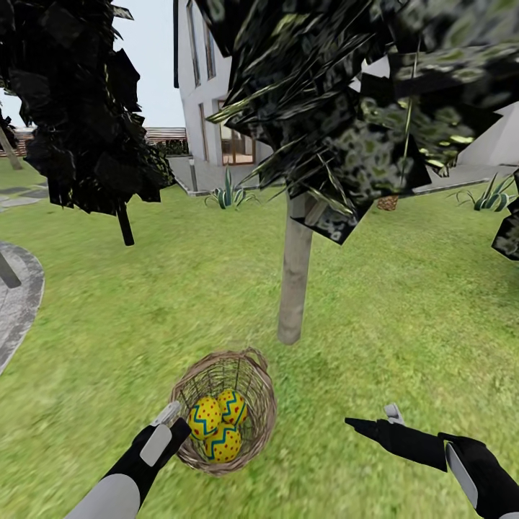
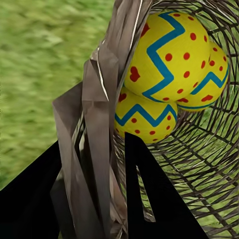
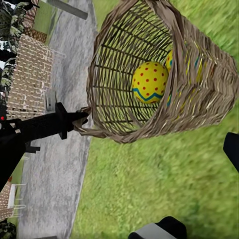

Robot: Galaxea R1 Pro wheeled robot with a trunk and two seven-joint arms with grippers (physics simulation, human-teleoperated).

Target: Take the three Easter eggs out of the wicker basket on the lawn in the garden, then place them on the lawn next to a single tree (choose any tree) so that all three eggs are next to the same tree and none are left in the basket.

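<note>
The wicker basket (image 1: 264,422) is held tilted above the lawn (image 1: 404,303), just in front of the pale-trunked tree (image 1: 295,274). All three Easter eggs (image 1: 216,422) lie piled inside it, and they appear close up in the left wrist view (image 2: 169,55). One egg (image 3: 149,82) is visible through the basket's mouth in the right wrist view. My left gripper (image 1: 169,418) (image 2: 94,149) is shut on the basket's rim handle (image 3: 82,119). My right gripper (image 1: 386,419) (image 3: 199,194) is open and holds nothing, hovering over the grass to the right of the basket.
A thin black-trunked dark tree (image 1: 126,223) stands at the back left, beside the grey patio (image 1: 18,295). The white house (image 1: 209,79) and spiky plants (image 1: 229,194) lie beyond. Dark leaf clumps (image 1: 346,108) hang overhead. Grass spreads wide to the right.
</note>
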